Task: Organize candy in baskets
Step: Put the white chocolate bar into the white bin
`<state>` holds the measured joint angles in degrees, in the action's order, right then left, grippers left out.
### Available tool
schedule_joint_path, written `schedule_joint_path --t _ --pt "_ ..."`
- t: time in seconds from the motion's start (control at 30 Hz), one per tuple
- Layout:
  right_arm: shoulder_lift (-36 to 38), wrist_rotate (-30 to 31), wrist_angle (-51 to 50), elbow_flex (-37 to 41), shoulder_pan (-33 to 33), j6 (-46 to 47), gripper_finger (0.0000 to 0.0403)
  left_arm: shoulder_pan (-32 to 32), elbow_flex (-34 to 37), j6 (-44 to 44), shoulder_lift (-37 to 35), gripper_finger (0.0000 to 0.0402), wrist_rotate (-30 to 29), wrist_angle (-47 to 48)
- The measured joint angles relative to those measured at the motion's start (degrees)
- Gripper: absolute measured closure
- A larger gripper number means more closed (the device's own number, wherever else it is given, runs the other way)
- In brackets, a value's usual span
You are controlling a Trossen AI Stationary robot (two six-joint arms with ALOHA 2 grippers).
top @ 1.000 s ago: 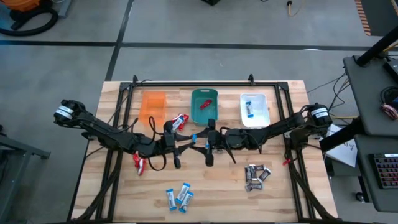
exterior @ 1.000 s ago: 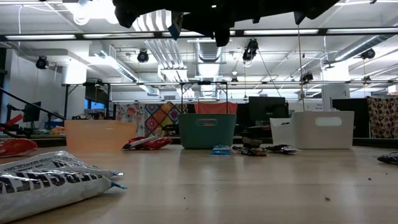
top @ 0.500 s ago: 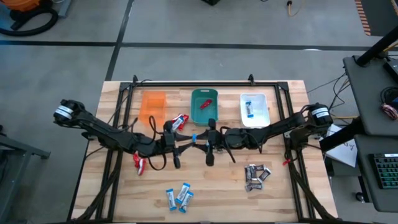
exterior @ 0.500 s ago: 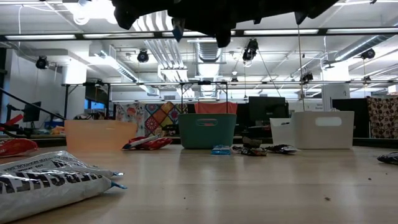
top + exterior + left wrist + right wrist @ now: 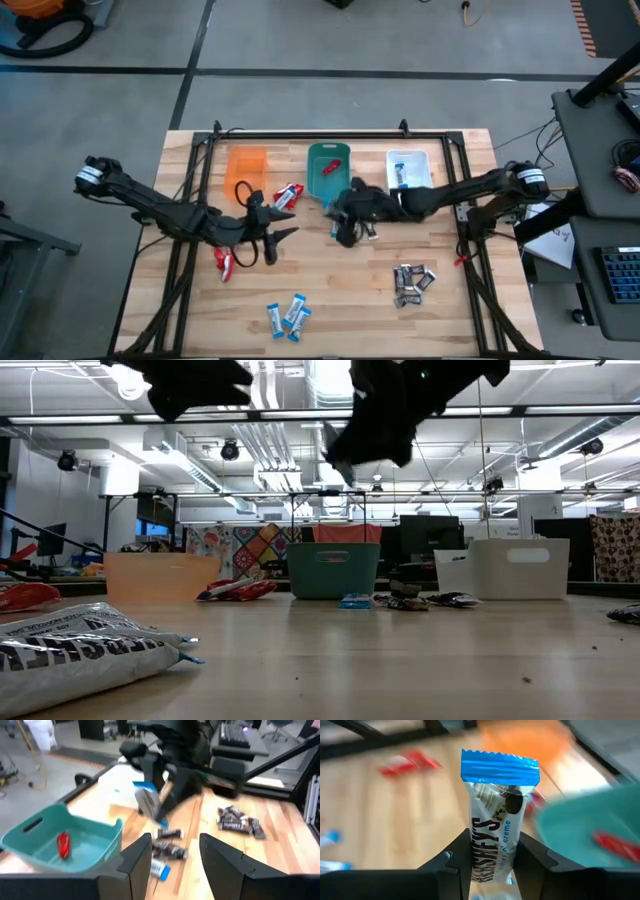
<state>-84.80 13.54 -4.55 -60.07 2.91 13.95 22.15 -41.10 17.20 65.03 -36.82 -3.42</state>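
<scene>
My right gripper (image 5: 492, 870) is shut on a blue-and-white candy bar (image 5: 497, 820), above the table just near of the teal basket (image 5: 328, 170). That basket holds a red candy (image 5: 63, 843). The whitish basket (image 5: 408, 175) holds a blue-and-white candy, and the orange basket (image 5: 246, 170) stands left of the teal one. My left gripper (image 5: 275, 238) hovers open left of the right gripper, near the red candies (image 5: 288, 195). Dark candies (image 5: 412, 282) and blue-and-white ones (image 5: 288, 315) lie on the table's near half. My right gripper pinches the blue-and-white candy bar between its two fingers (image 5: 452, 865), by the lower part of the wrapper (image 5: 492, 862). The crimped blue end (image 5: 500, 767) sticks out past the fingertips. The bar (image 5: 147, 800) is lifted clear of the table.
Two dark candies (image 5: 169, 851) and a blue-and-white one (image 5: 160, 870) lie on the wood under the right gripper. Another red candy (image 5: 222, 262) lies near the left arm. A black frame runs along the table's far edge and sides.
The right gripper has moved with the candy from the table's middle toward the far edge, close to the teal basket, and has turned and tipped. The left arm has drawn back toward the table's left, so the two grippers stand farther apart.
</scene>
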Motion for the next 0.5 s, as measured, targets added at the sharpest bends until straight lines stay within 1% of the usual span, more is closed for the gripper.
schedule_joint_path --t 0.17,0.27,0.4,0.5 --pt "1.16 0.1 -21.67 -4.39 -5.65 6.26 0.0296 -0.01 0.0 3.94 -1.75 0.0251 0.0 6.49" --pt "1.28 2.0 -33.91 -6.61 -9.25 9.14 0.0296 0.0 -0.02 5.0 -2.14 0.0251 0.0 8.04" --pt "1.52 3.56 -44.9 -7.94 -14.61 12.28 0.0295 0.0 -0.01 5.02 -2.14 0.0251 0.0 7.95" --pt "1.56 3.58 -49.66 -7.7 -19.04 15.82 0.0295 0.0 -0.01 5.02 -2.14 0.0251 0.0 8.04"
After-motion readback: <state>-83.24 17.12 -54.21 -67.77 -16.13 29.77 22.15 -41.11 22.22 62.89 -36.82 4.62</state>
